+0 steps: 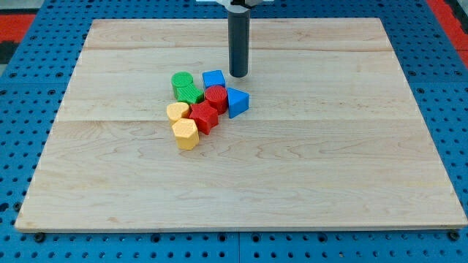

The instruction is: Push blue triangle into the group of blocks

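Observation:
The blue triangle (237, 101) lies on the wooden board, touching the right side of a red cylinder (216, 96). That cylinder belongs to a tight cluster: a blue cube (213, 79), two green blocks (186, 87), a red star-shaped block (204, 117), a yellow heart-shaped block (178, 112) and a yellow hexagonal block (186, 134). My tip (238, 74) rests on the board just right of the blue cube and a little toward the view's top from the blue triangle, apart from both.
The wooden board (329, 161) lies on a blue pegboard table (29, 102). A red patch (22, 18) shows at the view's top left and another at the top right.

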Available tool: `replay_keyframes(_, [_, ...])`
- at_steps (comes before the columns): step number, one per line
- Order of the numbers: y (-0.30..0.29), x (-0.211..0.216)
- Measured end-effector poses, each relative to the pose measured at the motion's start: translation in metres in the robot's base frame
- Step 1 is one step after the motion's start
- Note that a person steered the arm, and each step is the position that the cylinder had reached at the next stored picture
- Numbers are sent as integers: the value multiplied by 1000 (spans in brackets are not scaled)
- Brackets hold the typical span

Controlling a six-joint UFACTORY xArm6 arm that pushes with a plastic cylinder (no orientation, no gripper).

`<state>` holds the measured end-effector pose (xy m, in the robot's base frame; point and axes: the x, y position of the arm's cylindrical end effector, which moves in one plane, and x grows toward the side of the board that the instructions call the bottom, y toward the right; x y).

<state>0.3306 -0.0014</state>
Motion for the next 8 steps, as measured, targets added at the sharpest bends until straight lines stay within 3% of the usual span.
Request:
replay_keyframes(1, [-34,-5])
replay_keyframes(2, [-51,19])
replay_keyframes(3, [-38,36])
replay_keyframes(4, [-33,15])
replay_keyframes(5, [26,15])
replay_keyframes(8, [38,102])
